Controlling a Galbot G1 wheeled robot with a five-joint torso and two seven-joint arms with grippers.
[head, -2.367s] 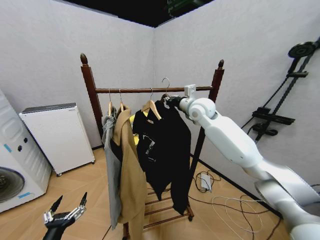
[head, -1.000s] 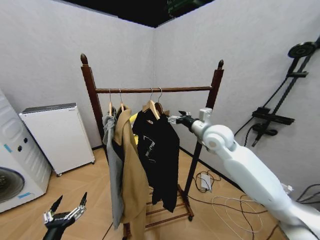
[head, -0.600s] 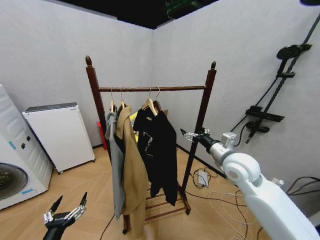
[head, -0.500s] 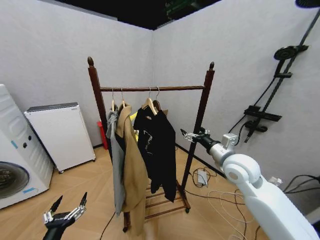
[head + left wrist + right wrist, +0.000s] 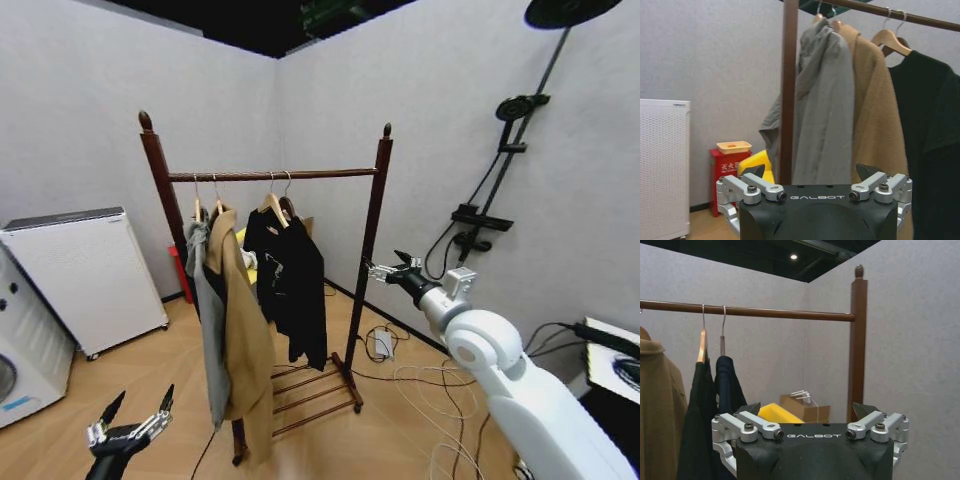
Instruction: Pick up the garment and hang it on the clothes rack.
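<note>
nearest to me, low on my left in the head view, the left gripper [image 5: 131, 421] hangs parked over the wooden floor [image 5: 150, 380] with its fingers spread apart and nothing between them. from its own wrist view it looks up past the rack's left post at a grey hooded jacket [image 5: 822, 105], a tan coat [image 5: 875, 110] next to it, and a red box [image 5: 729, 175] by the wall.

further out on my right, the right gripper [image 5: 392, 268] is held out at about mid-height, just to the right of the rack's right post, apart from it. its fingers are open and empty. in its wrist view i see the same post and the bar running off from it, with two hangers on the bar.

beyond that stands the clothes rack [image 5: 376, 215], dark reddish-brown wood, two ball-topped posts, one bar, a slatted shelf low down. the garment [image 5: 300, 290] is on the bar, hanging by its silver hook, the rightmost of the clothes there and well short of the right post. it hangs straight down, touching another black piece on a wooden hanger just beside it. left of those come the tan coat and then the grey jacket.

cables [image 5: 420, 385] lie on the floor near the rack's right foot. a white appliance [image 5: 80, 275] stands against the back wall to the left, and a black shower set is mounted on the right wall.
</note>
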